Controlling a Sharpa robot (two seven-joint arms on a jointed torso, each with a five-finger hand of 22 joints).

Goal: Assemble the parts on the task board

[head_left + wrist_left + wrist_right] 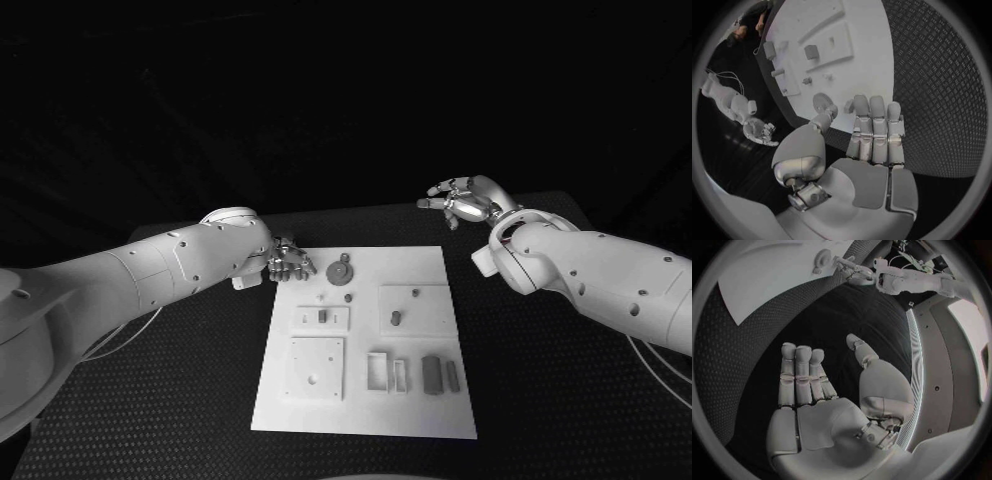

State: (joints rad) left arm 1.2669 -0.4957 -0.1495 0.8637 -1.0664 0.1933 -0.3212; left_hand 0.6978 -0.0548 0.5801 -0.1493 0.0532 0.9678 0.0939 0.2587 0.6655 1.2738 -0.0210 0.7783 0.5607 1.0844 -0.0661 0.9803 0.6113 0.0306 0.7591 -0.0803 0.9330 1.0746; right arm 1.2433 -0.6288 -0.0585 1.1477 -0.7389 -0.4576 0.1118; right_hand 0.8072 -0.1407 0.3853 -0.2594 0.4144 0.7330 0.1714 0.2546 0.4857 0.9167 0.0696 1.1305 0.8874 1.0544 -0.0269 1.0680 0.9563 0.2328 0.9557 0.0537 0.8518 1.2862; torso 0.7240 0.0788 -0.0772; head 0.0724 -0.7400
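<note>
Both hands empty, small parts lying on the white rectangular task board.

On the board's near half lie a square plate and narrow grey bars; nearer its far edge lies a round grey disc part. The left hand rests at the board's far-left corner, fingers partly curled and thumb apart. The right hand hovers past the far-right corner, over the black table, fingers loosely open.
</note>
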